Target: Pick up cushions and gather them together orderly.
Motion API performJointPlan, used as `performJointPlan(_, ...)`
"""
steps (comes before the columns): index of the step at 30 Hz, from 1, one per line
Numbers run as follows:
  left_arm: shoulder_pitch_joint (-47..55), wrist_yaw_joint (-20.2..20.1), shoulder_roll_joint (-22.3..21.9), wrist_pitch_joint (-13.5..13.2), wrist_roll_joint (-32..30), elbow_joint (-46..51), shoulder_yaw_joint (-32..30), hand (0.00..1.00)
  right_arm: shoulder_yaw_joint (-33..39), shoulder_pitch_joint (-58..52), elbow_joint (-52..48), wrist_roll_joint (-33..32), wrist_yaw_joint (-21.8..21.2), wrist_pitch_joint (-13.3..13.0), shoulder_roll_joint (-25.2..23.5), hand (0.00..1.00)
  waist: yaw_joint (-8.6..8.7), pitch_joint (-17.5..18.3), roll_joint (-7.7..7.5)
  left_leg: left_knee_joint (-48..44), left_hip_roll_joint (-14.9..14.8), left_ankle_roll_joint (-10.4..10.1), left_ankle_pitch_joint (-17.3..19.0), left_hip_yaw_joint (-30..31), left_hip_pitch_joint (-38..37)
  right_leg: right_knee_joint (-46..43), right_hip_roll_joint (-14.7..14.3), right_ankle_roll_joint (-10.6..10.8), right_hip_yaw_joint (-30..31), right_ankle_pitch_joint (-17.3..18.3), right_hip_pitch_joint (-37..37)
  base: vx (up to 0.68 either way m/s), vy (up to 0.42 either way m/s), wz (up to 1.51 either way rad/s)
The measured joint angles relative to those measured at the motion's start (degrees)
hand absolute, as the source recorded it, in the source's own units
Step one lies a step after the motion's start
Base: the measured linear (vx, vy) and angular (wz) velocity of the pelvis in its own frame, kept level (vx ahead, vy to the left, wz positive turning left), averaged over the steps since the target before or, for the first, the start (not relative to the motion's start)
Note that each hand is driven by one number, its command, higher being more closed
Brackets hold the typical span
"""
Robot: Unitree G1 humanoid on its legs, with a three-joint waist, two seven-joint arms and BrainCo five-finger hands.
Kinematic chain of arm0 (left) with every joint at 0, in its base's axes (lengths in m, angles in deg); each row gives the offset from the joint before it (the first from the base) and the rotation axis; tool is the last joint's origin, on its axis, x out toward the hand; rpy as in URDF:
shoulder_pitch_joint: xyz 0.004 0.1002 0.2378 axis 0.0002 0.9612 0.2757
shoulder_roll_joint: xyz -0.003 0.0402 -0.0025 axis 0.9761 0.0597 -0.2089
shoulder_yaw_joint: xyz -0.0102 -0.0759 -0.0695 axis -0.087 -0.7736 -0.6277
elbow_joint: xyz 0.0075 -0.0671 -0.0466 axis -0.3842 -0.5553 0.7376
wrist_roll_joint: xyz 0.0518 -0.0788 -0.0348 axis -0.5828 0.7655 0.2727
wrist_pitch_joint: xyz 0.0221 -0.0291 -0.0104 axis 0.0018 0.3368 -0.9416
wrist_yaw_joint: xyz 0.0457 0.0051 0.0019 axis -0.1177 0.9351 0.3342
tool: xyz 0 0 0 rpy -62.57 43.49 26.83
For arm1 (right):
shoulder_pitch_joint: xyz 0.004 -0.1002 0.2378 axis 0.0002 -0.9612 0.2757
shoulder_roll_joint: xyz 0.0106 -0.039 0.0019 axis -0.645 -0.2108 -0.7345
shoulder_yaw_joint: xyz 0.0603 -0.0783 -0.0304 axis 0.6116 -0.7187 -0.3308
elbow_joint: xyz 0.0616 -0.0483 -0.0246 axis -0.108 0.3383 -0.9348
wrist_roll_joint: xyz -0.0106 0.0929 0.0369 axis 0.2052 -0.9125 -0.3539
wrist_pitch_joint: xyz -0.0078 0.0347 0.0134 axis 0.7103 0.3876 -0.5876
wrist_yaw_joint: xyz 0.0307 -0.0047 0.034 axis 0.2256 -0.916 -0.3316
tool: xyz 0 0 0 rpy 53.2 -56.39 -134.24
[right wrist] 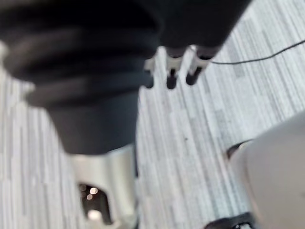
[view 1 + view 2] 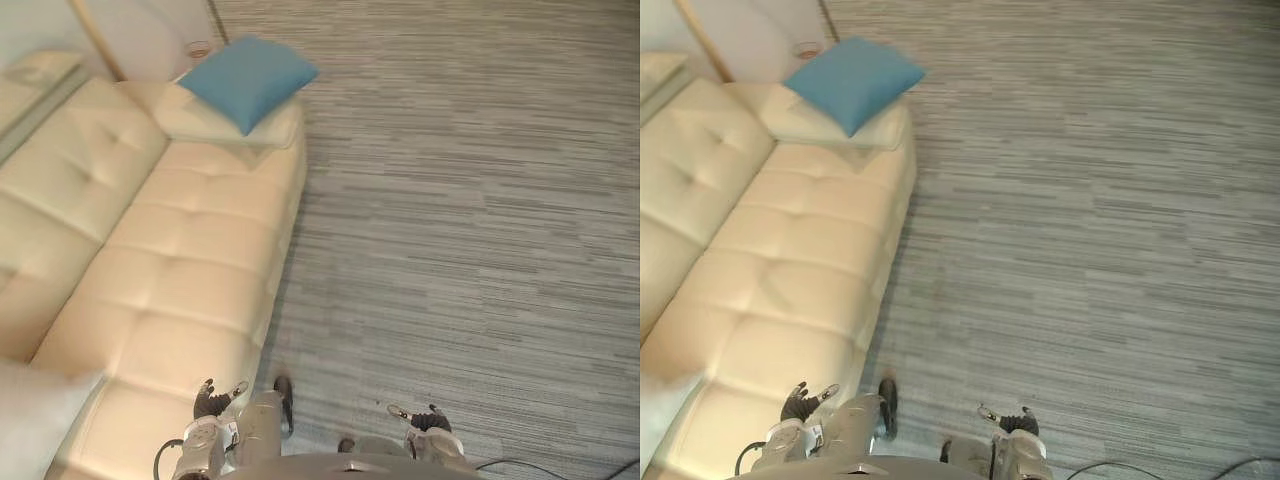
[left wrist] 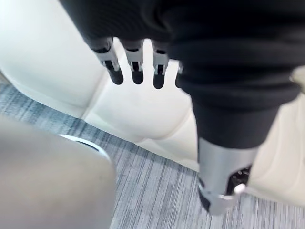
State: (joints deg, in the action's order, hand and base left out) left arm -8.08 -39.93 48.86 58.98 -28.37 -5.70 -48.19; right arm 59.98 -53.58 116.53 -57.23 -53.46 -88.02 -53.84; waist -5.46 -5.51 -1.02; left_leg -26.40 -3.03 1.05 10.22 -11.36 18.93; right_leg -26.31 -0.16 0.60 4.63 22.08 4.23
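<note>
**A:** Fingers?

**B:** Left hand (image 2: 210,403): fingers (image 3: 136,67) straight and slack, spread a little, nothing in them. Right hand (image 2: 430,421): same, fingers (image 1: 171,76) loose and straight, empty.

**A:** Where are the hands?

**B:** Both low, close in front of the body. The left hangs over the near front edge of the sofa (image 2: 180,260); its wrist view shows the seat padding just past the fingertips, not touching. The right is over bare carpet (image 2: 460,200), well clear of the sofa.

**A:** Cushions?

**B:** Two in view. The blue cushion (image 2: 250,78) is at the far end of the sofa, lying on top of the cream armrest (image 2: 215,125), turned corner-on so one tip hangs over the armrest's front edge. The white cushion (image 2: 30,410) is at the near end, by the backrest, cut off by the frame edge.

**A:** Any near a hand?

**B:** The white one is nearest the left hand, with open seat between them. The blue one is well apart from both hands.
</note>
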Motion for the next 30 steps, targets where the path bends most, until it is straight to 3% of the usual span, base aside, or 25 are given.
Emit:
performJointPlan(2, -0.4, 0.1, 1.0, 0.1, -0.2, -0.5, 0.5, 0.0, 0.5, 0.3, 0.0, 0.1, -0.1, 0.0, -0.9, 0.0, -0.46, -0.4, -1.46, -1.0, 0.4, 1.1, 3.2, -3.2, -3.9, -11.3, 1.9, 3.2, -0.5, -0.9, 2.8, 0.39, 0.143, -0.7)
performJointPlan(3, -0.5, 0.1, 1.3, 0.4, -0.6, -0.8, 1.0, 0.0, 0.4, 0.5, 0.0, 0.1, -0.1, 0.0, -0.8, 0.0, -0.14, -0.4, -1.49, -0.9, 0.7, 1.6, 4.2, -3.3, -5.7, -17.1, 2.5, 5.8, -1.4, -2.8, 4.5, 0.49, 0.172, -0.6)
performJointPlan(4, -0.5, 0.1, 1.6, 1.1, -1.7, -1.7, 2.0, 0.0, 0.4, 1.2, -0.1, 0.3, -0.3, 0.0, -0.4, 0.0, 0.76, -0.8, -0.88, -0.2, 1.0, 2.2, 6.5, -3.3, -10.4, -28.0, 4.5, 6.6, -4.5, -4.8, 7.7, 0.55, 0.177, -0.4)
performJointPlan(6, -0.5, 0.1, 1.6, 1.3, -2.3, -2.5, 3.2, 0.0, 0.2, 1.8, -0.2, 0.4, -0.4, 0.0, 0.0, 0.0, 1.58, -1.3, 0.22, 1.8, 1.0, 2.6, 7.9, -3.3, -16.3, -35.0, 7.5, 4.0, -10.2, -4.2, 11.0, 0.47, 0.123, -0.22)
performJointPlan(8, -1.1, 0.1, 1.6, 1.4, -2.3, -2.6, 4.0, 0.0, 0.1, 2.7, -0.9, 0.9, -0.4, -0.1, -0.3, 0.0, 2.26, -1.3, 0.14, 6.8, 0.0, 1.5, 8.8, -3.4, -21.6, -31.5, 9.1, 2.6, -16.0, -3.4, 16.2, 0.46, 0.039, -0.04)
performJointPlan(10, -2.0, 0.1, 1.5, 1.4, -2.3, -3.7, 4.2, 0.0, 0.2, 3.4, -0.8, 1.6, -0.4, -0.1, 0.0, 0.0, 2.59, -1.6, 0.22, 10.6, -0.6, 1.1, 8.6, -3.8, -25.4, -21.8, 8.7, 1.7, -18.4, -3.3, 19.6, 0.49, -0.025, -0.04)
performJointPlan(12, -2.1, 0.2, 1.8, 1.5, -2.3, -4.3, 5.1, 0.0, 0.1, 4.2, 0.0, 2.0, -0.4, -0.1, 0.6, 0.0, 3.36, -1.6, 0.35, 12.8, -1.1, 1.1, 8.6, -3.4, -27.2, -11.6, 7.4, 1.3, -18.0, -6.3, 21.8, 0.42, -0.117, 0.2)
performJointPlan(13, -2.6, 0.1, 2.1, 1.5, -3.2, -5.4, 6.1, 0.0, 0.0, 4.6, 0.6, 2.1, -0.4, 0.2, 1.3, 0.0, 4.23, -1.9, 0.52, 14.5, -1.3, 0.7, 8.5, -1.9, -28.8, 0.6, 5.9, 1.5, -16.8, -12.8, 21.7, 0.51, -0.192, 0.61)
performJointPlan(14, -2.5, 0.1, 2.5, 1.6, -4.1, -6.1, 6.4, 0.0, 0.3, 3.5, 1.3, 1.9, -0.6, 0.2, 1.6, 0.0, 4.72, -2.2, 0.4, 15.7, -0.8, -0.5, 8.3, 0.6, -30.4, 5.7, 5.5, 0.5, -15.4, -23.2, 20.3, 0.54, -0.219, 0.67)
performJointPlan(15, -2.7, 0.1, 2.2, 1.6, -4.5, -6.4, 6.3, 0.0, 0.5, 3.6, 1.6, 1.9, -0.5, 0.1, 1.9, 0.0, 5.06, -2.2, 0.4, 15.6, -1.2, -1.0, 8.5, 1.8, -31.0, 5.1, 5.1, -1.3, -15.0, -24.3, 19.7, 0.54, -0.212, 0.27)
performJointPlan(16, -2.8, 0.1, 1.2, 1.6, -5.7, -7.0, 6.1, 0.0, 0.3, 5.6, 2.4, 2.6, -0.5, 0.2, 3.3, 0.0, 4.56, -2.6, 3.14, 13.9, -3.4, -2.8, 7.5, 4.0, -31.0, 1.8, 4.0, -1.9, -15.8, -21.0, 19.9, 0.52, -0.206, 0.05)
performJointPlan(17, -3.1, 0.1, 0.5, 1.6, -6.4, -6.9, 5.1, 0.0, 0.4, 6.3, 2.4, 2.6, -0.5, 0.2, 3.7, 0.0, 4.59, -3.4, 4.1, 9.9, -3.8, -4.3, 6.5, 5.5, -30.2, -1.0, 3.9, -2.5, -16.3, -17.9, 19.6, 0.5, -0.19, -0.02)
performJointPlan(18, -3.2, 0.1, 0.1, 1.6, -6.5, -6.8, 4.6, 0.0, 0.4, 6.2, 2.4, 2.6, -0.5, 0.2, 3.7, 0.0, 4.6, -3.6, 4.44, 6.2, -4.2, -4.3, 5.9, 6.1, -29.0, -1.9, 3.8, -2.6, -16.6, -16.5, 19.1, 0.4, -0.168, 0.2)
performJointPlan(19, -3.2, 0.1, -0.5, 1.6, -6.6, -6.7, 3.3, 0.0, 0.3, 6.2, 2.3, 2.6, -0.5, 0.2, 3.8, 0.0, 4.8, -4.1, 4.98, -4.0, -5.2, -4.5, 3.6, 7.2, -25.2, -2.6, 3.7, -2.9, -17.4, -14.3, 17.0, 0.48, -0.202, 0.25)
performJointPlan(20, -3.1, 0.1, -0.8, 1.6, -6.6, -5.7, 2.1, 0.0, 0.2, 6.0, 2.3, 2.5, -0.4, 0.2, 3.8, 0.0, 4.77, -4.5, 5.27, -16.5, -6.6, -4.6, -2.0, 8.3, -20.2, -1.9, 3.2, -3.4, -17.9, -12.8, 14.4, 0.54, -0.211, 0.1)
performJointPlan(22, -2.8, 0.1, -0.7, 1.6, -6.6, -3.2, 1.3, 0.0, -0.9, 6.0, 2.3, 2.5, -0.2, 0.1, 3.2, 0.0, 2.98, -5.3, 5.07, -37.6, -10.4, -4.8, -0.7, 6.8, -9.9, 0.5, 1.4, -4.5, -17.9, -10.2, 6.8, 0.48, -0.145, -0.15)
performJointPlan(23, -2.8, 0.1, -0.6, 1.5, -6.6, -2.0, 1.6, 0.0, -0.9, 6.0, 2.3, 2.5, -0.2, 0.0, 2.7, 0.0, 2.48, -5.8, 4.25, -39.3, -10.5, -4.2, 0.1, 5.4, -7.2, 2.0, 1.4, -4.2, -17.6, -9.6, 4.0, 0.43, -0.083, -0.12)
performJointPlan(26, -2.7, 0.1, -0.7, 1.0, -6.3, 0.1, 1.9, 0.0, -0.9, 6.1, 1.8, 2.4, -0.1, 0.1, 1.9, 0.0, 1.72, -5.7, 4.35, -30.9, -10.1, -2.4, 2.6, 1.0, 0.8, 7.8, 1.4, -3.6, -17.5, -8.3, -2.3, 0.35, 0.024, 0.01)
performJointPlan(28, -2.7, 0.1, -0.8, 0.9, -6.0, 0.9, 1.9, 0.0, -0.8, 6.1, 1.8, 2.1, 0.0, 0.4, 1.5, 0.0, 1.08, -5.8, 4.06, -17.9, -8.3, -2.1, 2.9, -1.5, 2.4, 10.7, 2.0, -2.5, -17.5, -8.1, -5.3, 0.4, 0.126, 0.04)
performJointPlan(29, -2.8, 0.1, -1.0, 0.9, -6.0, 1.0, 2.1, 0.0, -0.5, 6.1, 1.8, 1.9, 0.1, 0.5, 1.4, 0.0, 0.6, -5.5, 3.72, -5.8, -5.9, -3.1, 1.4, -1.8, 2.0, 12.1, 2.7, -1.1, -17.5, -7.9, -6.8, 0.34, 0.136, -0.01)
performJointPlan(30, -2.6, 0.1, -0.9, 0.9, -6.0, 0.8, 2.4, 0.0, -0.1, 6.1, 2.1, 1.9, 0.1, 0.5, 1.5, 0.0, 0.35, -5.2, 3.72, 0.8, -4.8, -3.6, -0.5, -1.4, 1.5, 12.6, 2.9, -0.4, -17.2, -7.4, -7.3, 0.43, 0.194, -0.18)
